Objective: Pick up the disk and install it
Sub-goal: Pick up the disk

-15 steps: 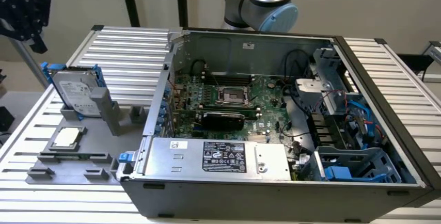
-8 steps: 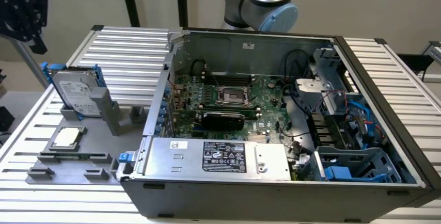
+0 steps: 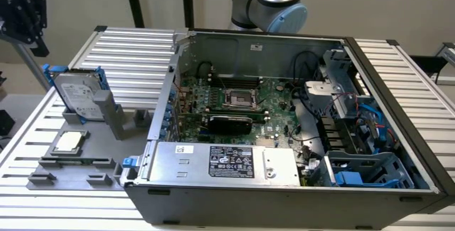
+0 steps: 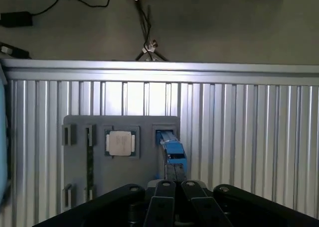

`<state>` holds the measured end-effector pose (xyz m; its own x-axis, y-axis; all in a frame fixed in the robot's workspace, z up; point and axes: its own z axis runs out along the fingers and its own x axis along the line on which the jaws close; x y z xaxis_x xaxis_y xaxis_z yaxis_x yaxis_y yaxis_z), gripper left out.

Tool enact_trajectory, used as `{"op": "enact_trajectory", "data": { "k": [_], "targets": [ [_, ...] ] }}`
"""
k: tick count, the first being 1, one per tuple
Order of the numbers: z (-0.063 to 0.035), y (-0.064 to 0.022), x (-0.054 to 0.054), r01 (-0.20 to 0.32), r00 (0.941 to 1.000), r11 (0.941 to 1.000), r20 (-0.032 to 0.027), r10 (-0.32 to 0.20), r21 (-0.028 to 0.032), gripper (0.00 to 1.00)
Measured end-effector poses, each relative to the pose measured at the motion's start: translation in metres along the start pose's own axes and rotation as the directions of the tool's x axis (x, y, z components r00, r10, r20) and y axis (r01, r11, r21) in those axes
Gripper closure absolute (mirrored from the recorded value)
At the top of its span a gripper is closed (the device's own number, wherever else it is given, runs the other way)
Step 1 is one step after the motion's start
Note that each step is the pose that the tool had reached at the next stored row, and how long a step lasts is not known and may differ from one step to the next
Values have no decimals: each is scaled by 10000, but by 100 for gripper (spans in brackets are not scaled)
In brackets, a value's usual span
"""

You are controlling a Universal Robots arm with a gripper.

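Approach stage of the pick: the disk (image 3: 76, 93) stands on edge in its grey fixture (image 3: 117, 118), at the exterior view's left of the open computer case (image 3: 284, 209), untouched. The gripper (image 4: 176, 189) hangs above it, well apart, fingers pressed together and empty. It looks roughly in line with the disk's edge, though the fingers hide part of it. A grasp calls for parted fingers straddling that thin blue-framed edge.

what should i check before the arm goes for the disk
1. Disk upright in its grey stand: ok.
2. Gripper empty: ok.
3. Gripper open for the grab: not ok, shut.
4. Gripper in line with the disk's blue frame: ok, by the wrist view.
5. Computer case lid off: ok.
6. Free slot in the drive cage: cannot tell.
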<state>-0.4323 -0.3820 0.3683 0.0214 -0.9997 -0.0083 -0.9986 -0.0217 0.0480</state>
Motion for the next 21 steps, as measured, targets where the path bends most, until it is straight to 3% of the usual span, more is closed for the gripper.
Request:
{"op": "enact_trajectory", "data": {
  "k": [4,21],
  "targets": [
    [4,-8,-1,342,9994,9994,-14,-342,29,89],
    [2,-35,-19,645,9979,9979,-32,-645,51,88]
  ]
}}
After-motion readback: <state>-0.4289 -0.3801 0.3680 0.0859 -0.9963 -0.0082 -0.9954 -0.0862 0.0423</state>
